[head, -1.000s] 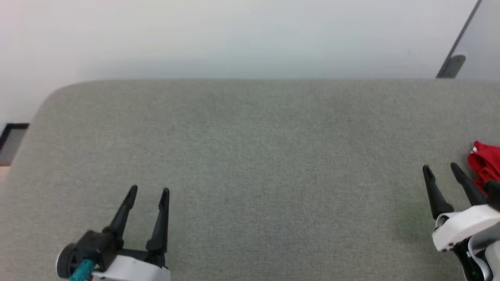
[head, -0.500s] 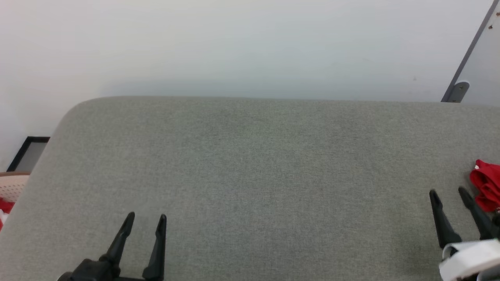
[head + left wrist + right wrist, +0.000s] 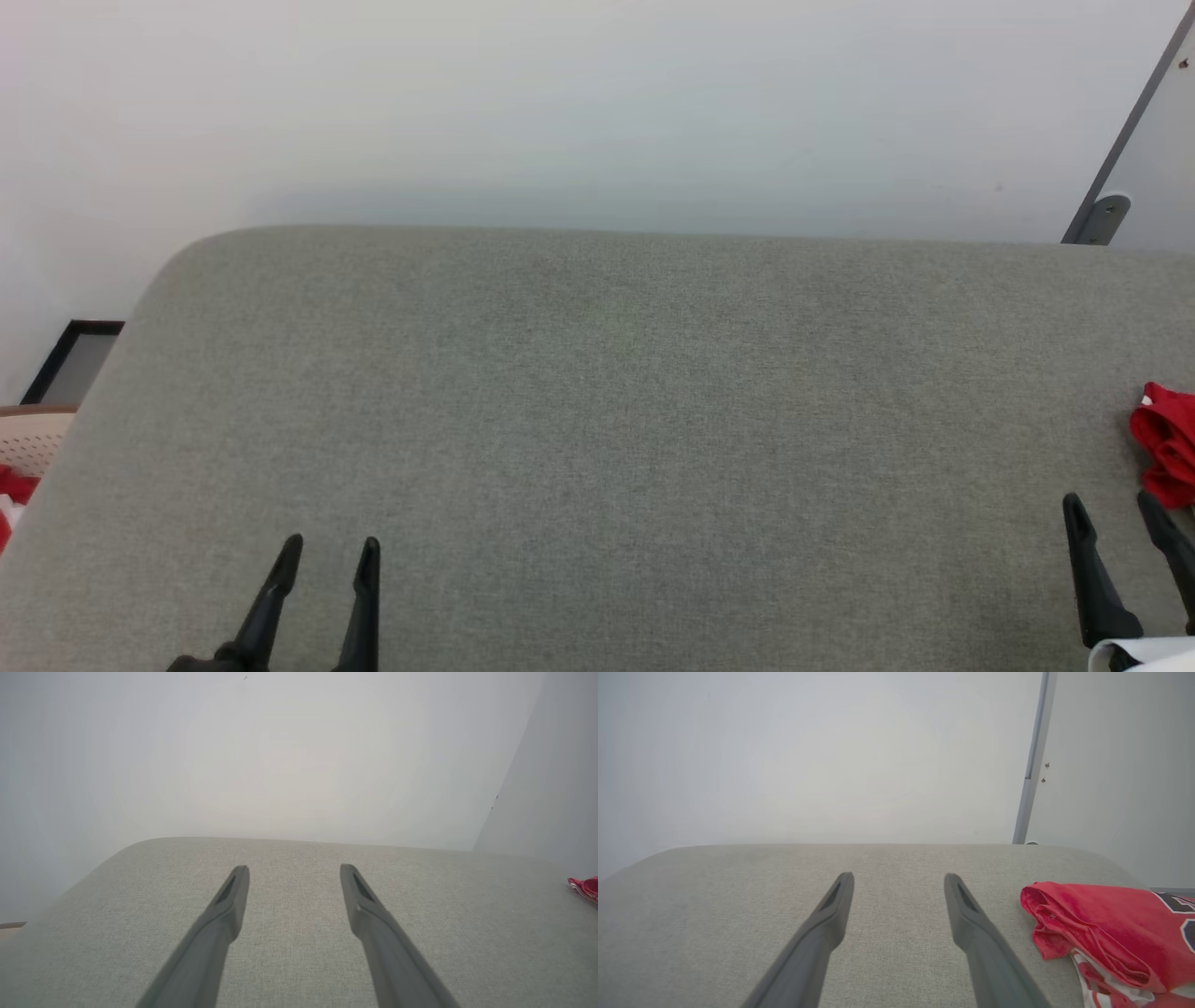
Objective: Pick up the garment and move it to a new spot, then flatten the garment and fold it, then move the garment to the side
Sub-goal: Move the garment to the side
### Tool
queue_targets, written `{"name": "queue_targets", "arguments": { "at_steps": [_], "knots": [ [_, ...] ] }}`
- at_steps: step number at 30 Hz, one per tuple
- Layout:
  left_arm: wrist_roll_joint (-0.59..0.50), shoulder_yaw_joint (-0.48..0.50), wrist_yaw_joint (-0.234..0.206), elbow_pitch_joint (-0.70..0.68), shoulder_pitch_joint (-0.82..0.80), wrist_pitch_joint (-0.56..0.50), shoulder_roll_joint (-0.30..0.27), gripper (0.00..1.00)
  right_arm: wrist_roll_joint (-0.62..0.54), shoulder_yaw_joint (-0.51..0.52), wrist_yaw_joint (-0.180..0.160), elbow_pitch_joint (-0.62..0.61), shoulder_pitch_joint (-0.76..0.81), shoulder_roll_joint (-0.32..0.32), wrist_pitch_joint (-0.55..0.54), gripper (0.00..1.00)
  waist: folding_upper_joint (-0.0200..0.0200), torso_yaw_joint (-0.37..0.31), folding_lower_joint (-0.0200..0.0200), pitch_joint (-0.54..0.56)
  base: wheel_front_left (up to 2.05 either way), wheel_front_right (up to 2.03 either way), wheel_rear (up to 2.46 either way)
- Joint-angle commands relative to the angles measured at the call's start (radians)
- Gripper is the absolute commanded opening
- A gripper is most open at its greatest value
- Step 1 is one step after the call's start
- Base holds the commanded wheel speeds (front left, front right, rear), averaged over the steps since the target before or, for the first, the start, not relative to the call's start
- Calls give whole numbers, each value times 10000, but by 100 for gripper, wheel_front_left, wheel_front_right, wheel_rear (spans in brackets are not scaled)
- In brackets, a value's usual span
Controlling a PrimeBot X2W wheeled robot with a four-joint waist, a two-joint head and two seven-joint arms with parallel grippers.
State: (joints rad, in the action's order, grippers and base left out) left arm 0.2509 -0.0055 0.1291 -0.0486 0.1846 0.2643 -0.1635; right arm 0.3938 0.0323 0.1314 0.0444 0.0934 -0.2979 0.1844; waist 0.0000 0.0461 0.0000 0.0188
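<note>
The garment (image 3: 1106, 933) is a crumpled red jersey with white trim and part of a black number showing. It lies on the grey padded table at the right, and its red edge also shows at the garment (image 3: 1167, 448) and far off at the garment (image 3: 586, 887). My right gripper (image 3: 1111, 509) stands open just left of it and a little nearer me, with nothing between its fingers. The right gripper (image 3: 899, 877) is apart from the cloth. My left gripper (image 3: 331, 546) is open and empty at the lower left, and the left gripper (image 3: 292, 870) hangs over bare table.
The grey padded table (image 3: 597, 401) has a rounded far-left corner and a white wall behind it. A pale basket (image 3: 28, 439) holding red cloth sits off the left edge, next to a dark frame (image 3: 70, 359). A grey door edge (image 3: 1120, 159) stands at the upper right.
The head camera tilted up, so the table sits lower in the picture. Both grippers have drawn back toward the bottom edge, still open. The garment has not moved.
</note>
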Motion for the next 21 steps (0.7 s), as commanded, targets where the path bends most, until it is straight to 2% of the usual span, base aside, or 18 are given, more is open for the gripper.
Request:
{"name": "queue_targets", "arguments": {
  "at_steps": [1,8,21],
  "knots": [
    [10,51,22,-22,80,-11,9,100,-167,181,-17,-273,236,151,-87,100,0,-15,0,-1,0,0,0],
    [40,88,22,-25,62,-10,-47,100,-283,448,-17,-844,549,403,-389,100,0,-105,0,-3,0,0,0],
    [25,21,23,-34,-54,-10,-86,100,-236,419,-17,-941,550,647,-354,100,0,-106,0,-33,0,0,0]
  ]
}}
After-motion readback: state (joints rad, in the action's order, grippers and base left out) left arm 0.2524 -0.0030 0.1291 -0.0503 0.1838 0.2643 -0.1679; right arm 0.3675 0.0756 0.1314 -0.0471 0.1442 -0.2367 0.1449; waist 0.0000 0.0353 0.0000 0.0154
